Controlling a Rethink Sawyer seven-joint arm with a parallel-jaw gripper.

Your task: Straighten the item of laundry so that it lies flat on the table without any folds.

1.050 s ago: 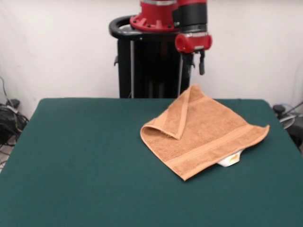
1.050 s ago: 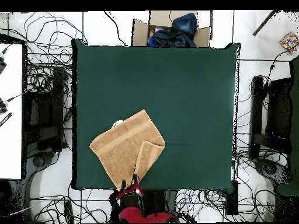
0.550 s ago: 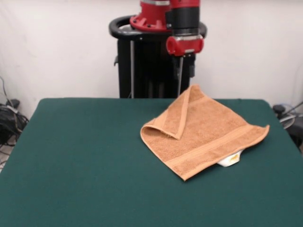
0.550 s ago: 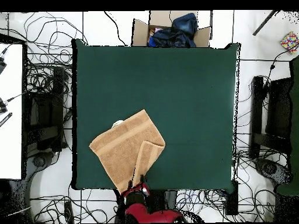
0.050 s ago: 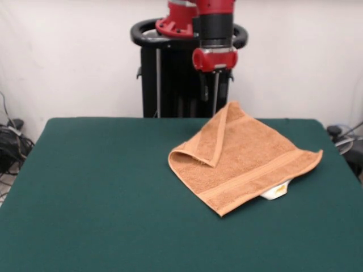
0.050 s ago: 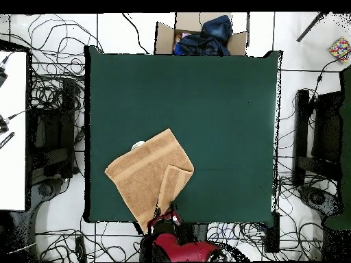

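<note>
Front view: the hand hangs at the upper centre of the frame, in front of the black pedestal. It has shifted left since the earlier frames, from above and right of the towel's top corner to just left of that corner. Two thin fingers point down with a gap between them, so the hand looks open and grips nothing; against the dark pedestal their tips are hard to make out. The orange-tan towel lies right of centre on the green tabletop, unmoved. One corner is folded over towards the left, and a white solid object peeks out under the lower right edge, mostly hidden.

Overhead view: the towel sits at the lower left of the tabletop, its fold running down to the bottom edge. The hand appears there just right of the towel's lowest corner, further right than before; its fingers cannot be told apart. A cardboard box of dark clothes sits beyond the top edge.
</note>
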